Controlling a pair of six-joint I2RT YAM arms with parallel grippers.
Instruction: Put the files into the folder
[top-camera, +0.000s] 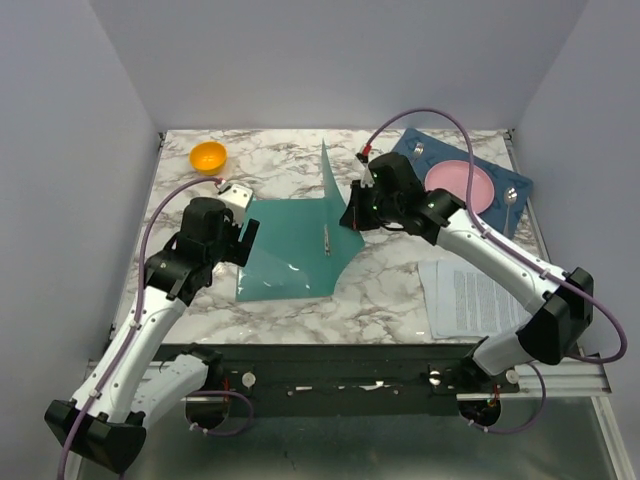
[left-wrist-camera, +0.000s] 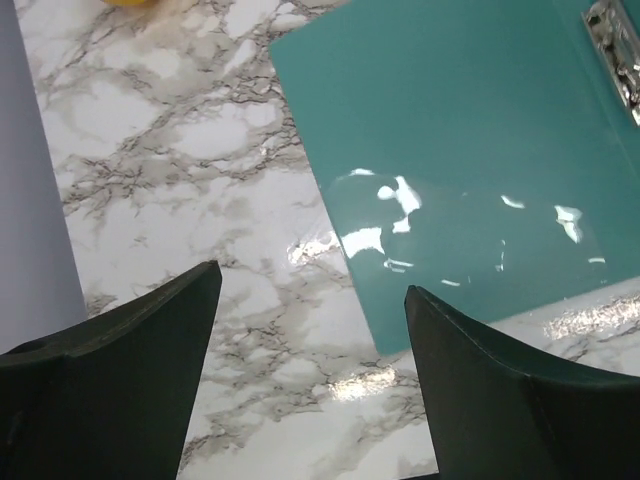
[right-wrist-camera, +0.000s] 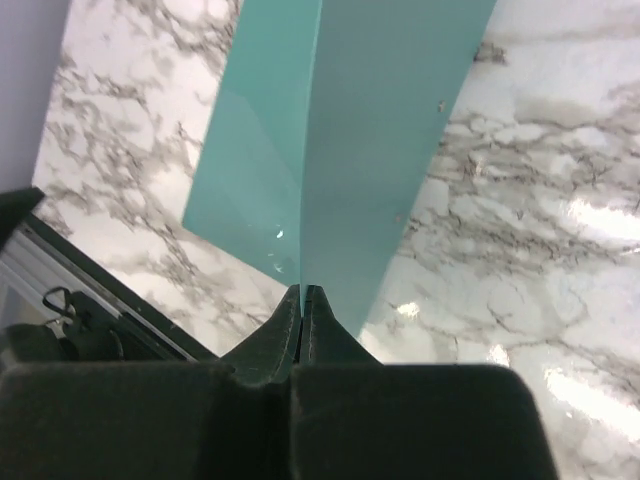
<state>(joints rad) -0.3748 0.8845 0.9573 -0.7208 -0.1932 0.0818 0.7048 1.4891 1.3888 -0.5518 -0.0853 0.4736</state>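
Observation:
The teal-green folder (top-camera: 290, 245) lies open on the marble table, its left half flat with a metal clip (top-camera: 326, 238) along the spine. My right gripper (top-camera: 352, 213) is shut on the edge of the folder's cover (right-wrist-camera: 350, 150) and holds it raised, nearly upright. My left gripper (top-camera: 243, 240) is open and empty, hovering at the folder's left edge; the wrist view shows the folder's corner (left-wrist-camera: 460, 180) just beyond the jaws. The files (top-camera: 470, 297), white printed sheets, lie on the table at the right front, under my right arm.
An orange bowl (top-camera: 208, 156) sits at the back left. A dark blue placemat (top-camera: 420, 150) at the back right carries a pink plate (top-camera: 460, 185) and a spoon (top-camera: 511, 195).

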